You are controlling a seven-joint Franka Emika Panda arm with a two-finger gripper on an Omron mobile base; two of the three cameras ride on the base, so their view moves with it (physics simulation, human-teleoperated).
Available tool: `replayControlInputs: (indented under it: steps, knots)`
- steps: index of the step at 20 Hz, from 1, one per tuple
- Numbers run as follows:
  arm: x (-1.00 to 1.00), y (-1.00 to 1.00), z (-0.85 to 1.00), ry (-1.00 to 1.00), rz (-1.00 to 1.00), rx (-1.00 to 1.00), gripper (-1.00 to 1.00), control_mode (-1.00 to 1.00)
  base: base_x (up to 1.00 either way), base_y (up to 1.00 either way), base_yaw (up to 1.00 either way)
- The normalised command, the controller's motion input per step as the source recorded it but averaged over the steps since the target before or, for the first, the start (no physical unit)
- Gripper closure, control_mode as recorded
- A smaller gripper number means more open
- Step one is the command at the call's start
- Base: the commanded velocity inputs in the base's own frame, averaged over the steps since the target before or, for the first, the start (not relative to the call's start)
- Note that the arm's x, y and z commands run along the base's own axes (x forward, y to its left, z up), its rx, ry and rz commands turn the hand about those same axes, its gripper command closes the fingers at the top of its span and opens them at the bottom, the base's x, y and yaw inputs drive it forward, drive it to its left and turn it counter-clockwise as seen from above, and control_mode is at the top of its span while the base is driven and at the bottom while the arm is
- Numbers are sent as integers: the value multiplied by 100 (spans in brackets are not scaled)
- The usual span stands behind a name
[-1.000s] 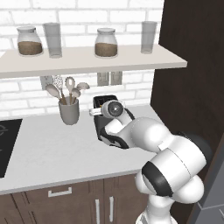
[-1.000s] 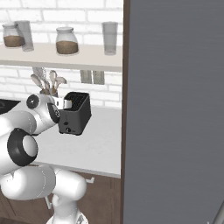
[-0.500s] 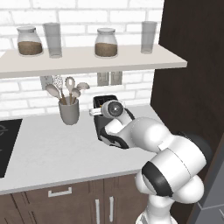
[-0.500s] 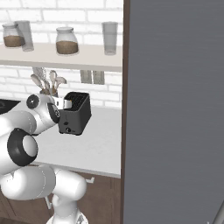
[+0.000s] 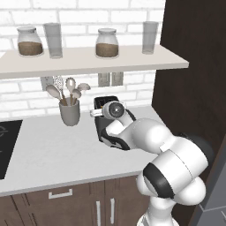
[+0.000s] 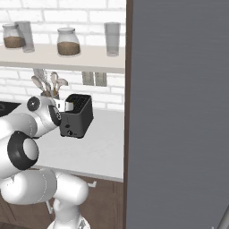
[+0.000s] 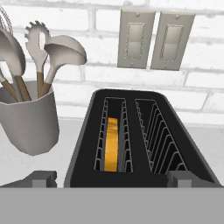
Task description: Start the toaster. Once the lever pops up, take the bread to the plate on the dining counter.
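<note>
We see a white kitchen counter (image 5: 48,150) against a white brick wall. On it stands a dark grey toaster (image 7: 140,144) with two slots in its top. The left slot, as the hand view shows it, holds the bread (image 7: 112,143): we see its golden-orange crust edge-on, sunk low between the wire guides. The right slot shows bare guides.

Just beside the toaster sits a grey cup (image 7: 27,118), near it but not touching. It holds several utensils (image 7: 43,57) with wooden handles: a slotted pasta spoon, a ladle and other spoons, all standing up and fanning out.

Behind the toaster, two pale wall plates (image 7: 155,40) are set side by side in the brick.

Above the counter runs a pale shelf (image 5: 132,59). On it stand two lidded glass jars (image 5: 107,43), each part full of something brown, and two clear glasses (image 5: 149,37), one beside each jar. We cannot tell if the glasses hold anything.

The gripper (image 7: 111,178) hovers at the near end of the toaster, its two dark fingertips (image 7: 42,178) spread wide apart, one by each near corner, gripping nothing. In the right base view the toaster's front (image 6: 71,126) shows a small round knob low down.
</note>
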Motion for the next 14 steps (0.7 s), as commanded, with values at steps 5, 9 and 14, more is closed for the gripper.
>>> replayControlInputs:
  steps: [5, 9, 14]
  knots:
    - [0, 0, 0, 0, 0, 0, -100, -100, 0, 0, 0]
    - [0, 0, 0, 0, 0, 0, -100, -100, 0, 0, 0]
    - [0, 0, 0, 0, 0, 0, -100, -100, 0, 0, 0]
